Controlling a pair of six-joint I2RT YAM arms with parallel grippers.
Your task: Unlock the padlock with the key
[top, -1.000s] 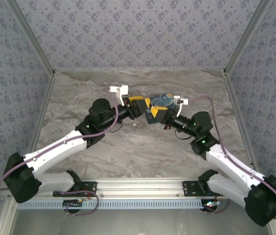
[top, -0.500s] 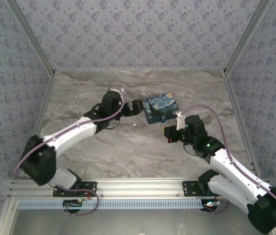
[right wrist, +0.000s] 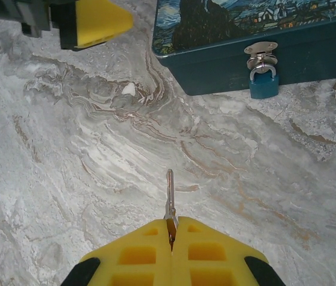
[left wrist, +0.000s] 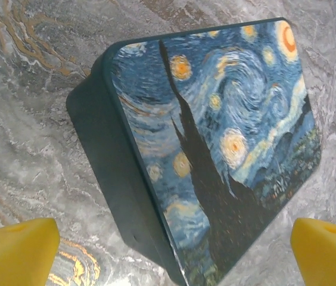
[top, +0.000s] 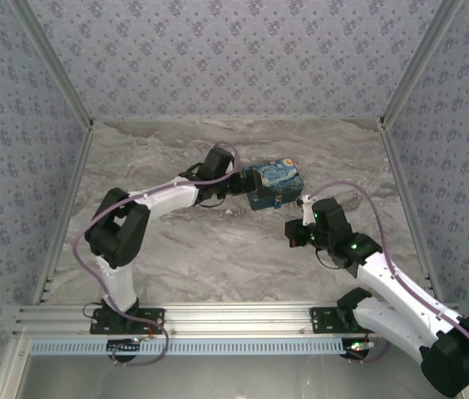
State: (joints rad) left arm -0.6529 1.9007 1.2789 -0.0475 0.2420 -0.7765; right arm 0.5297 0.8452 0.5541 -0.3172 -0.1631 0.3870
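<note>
1. The grey marble-patterned table (top: 218, 258) is carrying everything, and its smooth face is offering little friction, so anything pushed is likely to slide.
2. The blue-and-yellow painted rectangular box (top: 273, 183) is lying flat in the upper middle of the top view. With nothing pinning it, it could skate away under a sideways push from the key.
3. The left gripper (top: 239, 181) is hovering at the box's left end. Its yellow pads (left wrist: 13, 253) are spread wide at the bottom corners of the left wrist view, gripping nothing. Because it is not bracing the box, the box is free to shift.
4. The right gripper (right wrist: 171, 223) is sitting at the bottom centre of its wrist view, its yellow pads pressed together and pinching the key by its head.
5. The tiny teal-blue padlock (right wrist: 264, 83) is hanging by its thin shackle from a small metal hasp (right wrist: 261, 50) on the box's dark side wall, in the upper right of the right wrist view. It is dangling loose, so it may swing aside on contact. Its keyhole is not showing, so the approach angle is uncertain.
6. The very small thin metal key (right wrist: 169, 196) is poking up-frame from the pads, well apart from the padlock. Being held by so little, it could twist or slip out if it is meeting the lock off-line.
</note>
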